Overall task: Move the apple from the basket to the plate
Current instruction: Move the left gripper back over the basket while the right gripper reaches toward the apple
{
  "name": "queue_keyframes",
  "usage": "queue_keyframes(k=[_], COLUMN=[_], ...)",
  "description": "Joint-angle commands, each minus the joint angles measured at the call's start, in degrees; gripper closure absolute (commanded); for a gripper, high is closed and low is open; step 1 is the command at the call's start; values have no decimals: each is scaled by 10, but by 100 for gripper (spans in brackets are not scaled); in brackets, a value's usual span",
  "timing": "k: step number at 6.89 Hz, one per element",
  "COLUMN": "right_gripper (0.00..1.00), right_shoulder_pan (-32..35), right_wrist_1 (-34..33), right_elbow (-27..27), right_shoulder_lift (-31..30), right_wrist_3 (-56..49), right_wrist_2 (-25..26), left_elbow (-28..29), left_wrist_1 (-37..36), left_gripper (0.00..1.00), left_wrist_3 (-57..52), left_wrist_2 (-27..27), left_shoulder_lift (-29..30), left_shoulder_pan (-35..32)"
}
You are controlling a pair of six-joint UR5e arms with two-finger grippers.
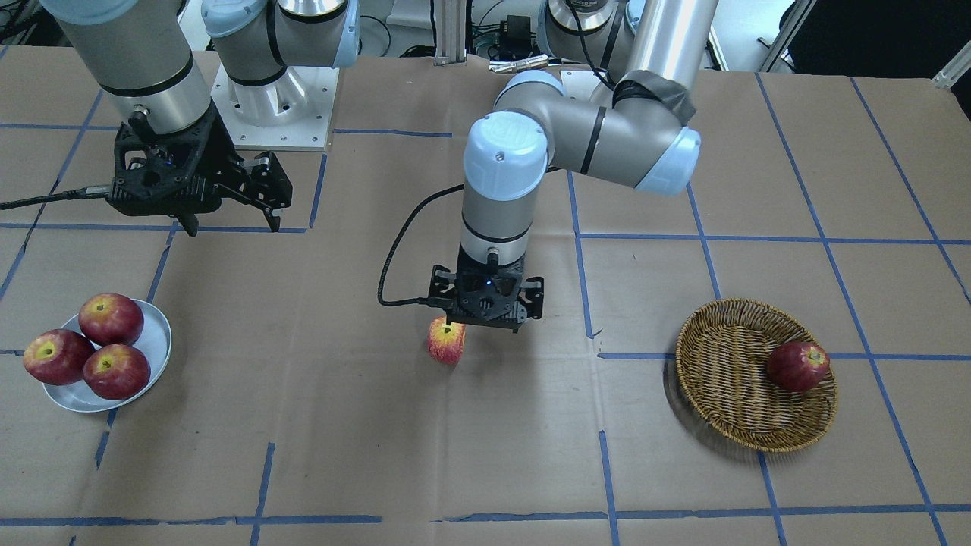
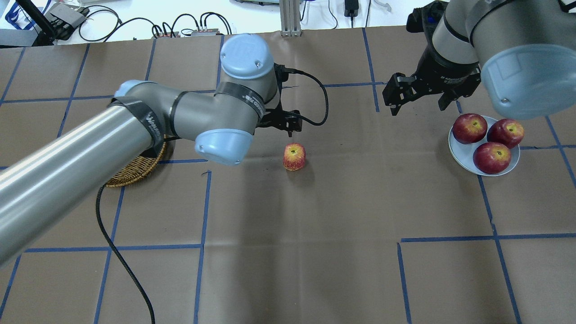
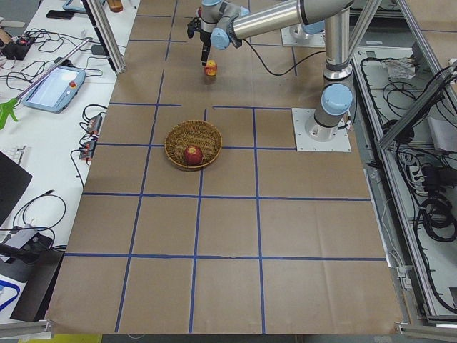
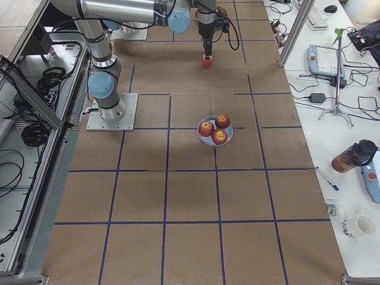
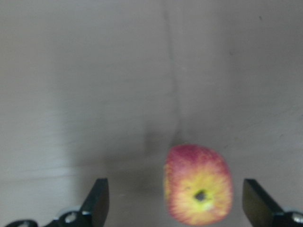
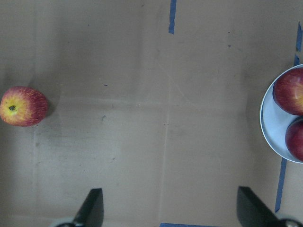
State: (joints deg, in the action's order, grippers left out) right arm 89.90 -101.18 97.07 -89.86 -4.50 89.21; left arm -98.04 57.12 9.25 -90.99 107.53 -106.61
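The apple (image 1: 446, 341), pinkish-red with a yellow blush around its stem, stands on the brown paper mid-table, outside both the basket and the plate. It also shows in the overhead view (image 2: 294, 157) and the left wrist view (image 5: 199, 187). My left gripper (image 1: 485, 322) hovers just above it, open; in the left wrist view its fingers (image 5: 97, 198) stand wide on either side and do not touch it. The wicker basket (image 1: 721, 364) holds one dark red apple (image 1: 796, 365). The pale plate (image 1: 159, 334) carries three deep-red apples. My right gripper (image 1: 231, 226) is open and empty, behind the plate.
In the overhead view my left arm covers most of the basket (image 2: 130, 175). The left gripper's black cable (image 1: 394, 258) loops beside the wrist. The plate's edge (image 6: 270, 123) shows at the right of the right wrist view. Blue tape lines grid the table.
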Motion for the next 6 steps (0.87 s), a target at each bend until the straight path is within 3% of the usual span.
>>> queue_keyframes(k=[1, 4, 5, 6], right_gripper=[0, 0, 0, 0], right_shoulder_pan=[9, 116, 150, 177], right_wrist_1=[-16, -115, -162, -203], right_elbow=[-6, -7, -7, -7], right_shoulder_lift=[6, 83, 119, 156], right_wrist_3=[11, 132, 179, 212], right_wrist_2=[1, 10, 10, 12], left_elbow=[2, -44, -41, -45], left_wrist_1=[138, 215, 216, 213], left_gripper=[1, 1, 1, 1], left_wrist_3=[-98, -99, -98, -101], left_wrist_2=[1, 31, 135, 176], left_shoulder_lift=[-131, -271, -289, -281], left_shoulder_pan=[84, 136, 132, 142])
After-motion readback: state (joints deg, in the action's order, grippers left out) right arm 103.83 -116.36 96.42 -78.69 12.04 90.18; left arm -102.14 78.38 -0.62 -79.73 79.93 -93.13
